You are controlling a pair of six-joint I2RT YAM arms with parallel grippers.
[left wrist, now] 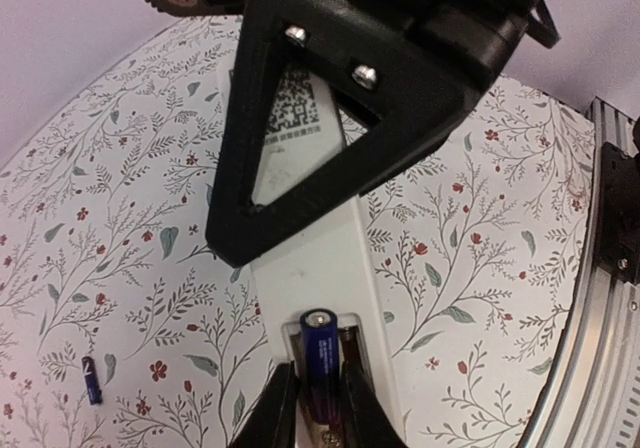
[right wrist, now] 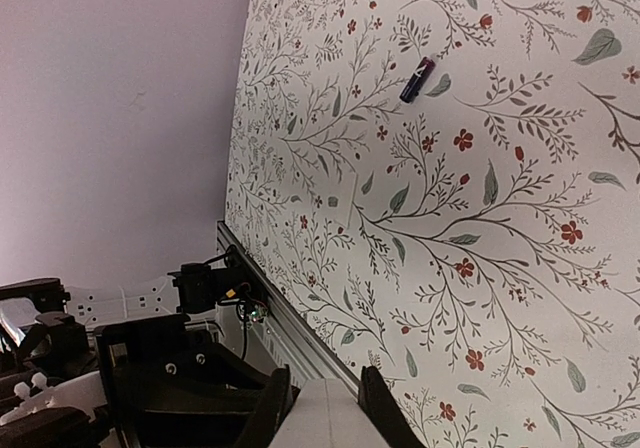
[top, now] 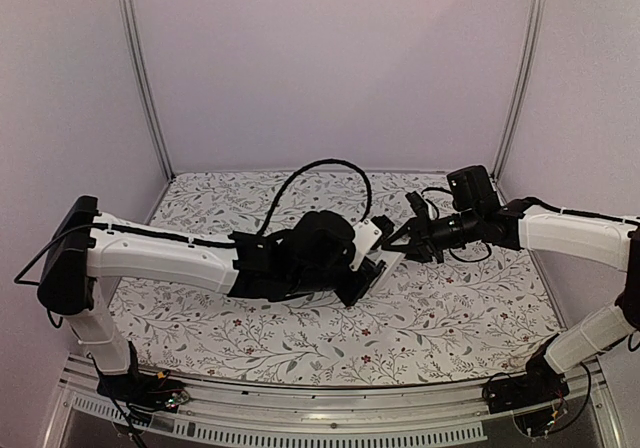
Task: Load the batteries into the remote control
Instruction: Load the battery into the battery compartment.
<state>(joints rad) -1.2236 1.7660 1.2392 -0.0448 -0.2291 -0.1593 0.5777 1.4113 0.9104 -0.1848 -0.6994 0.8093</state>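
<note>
The white remote control [left wrist: 320,258] is held off the table, back side up, with its battery bay open at the near end. My right gripper [right wrist: 324,373] is shut on the remote's [right wrist: 325,418] far end; one of its black fingers [left wrist: 235,198] crosses the label. A dark blue battery [left wrist: 320,338] lies in the bay's left slot, and my left gripper [left wrist: 317,368] is slightly open around its lower half. A second battery [left wrist: 92,380] lies loose on the floral table, also in the right wrist view [right wrist: 417,79]. From above, both grippers meet at the remote [top: 368,236] mid-table.
The floral cloth [top: 300,338] covers the table. A metal rail [left wrist: 600,298] runs along the near edge. A black cable [top: 310,168] loops above the left arm. Purple walls close in the back and sides.
</note>
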